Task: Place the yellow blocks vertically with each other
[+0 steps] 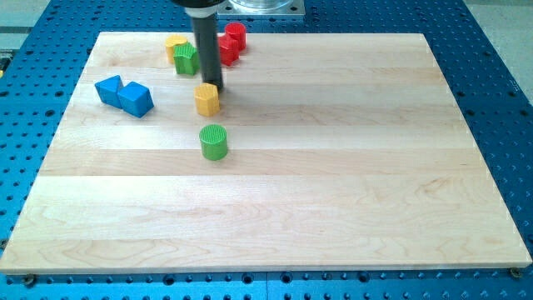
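A small yellow block [206,99] sits left of the board's middle, in the upper part of the view. My tip [214,86] is at its upper right edge, touching or nearly touching it. A second yellow block [174,45] lies near the top edge, up and to the left, next to a green block [185,60]. The rod [206,42] comes down from the view's top and hides part of what lies behind it.
A green cylinder [214,142] stands just below the small yellow block. Two blue blocks [123,93] lie together at the left. A red cylinder [236,34] and another red block [228,50] sit near the top, right of the rod. The wooden board [333,183] lies on a blue perforated table.
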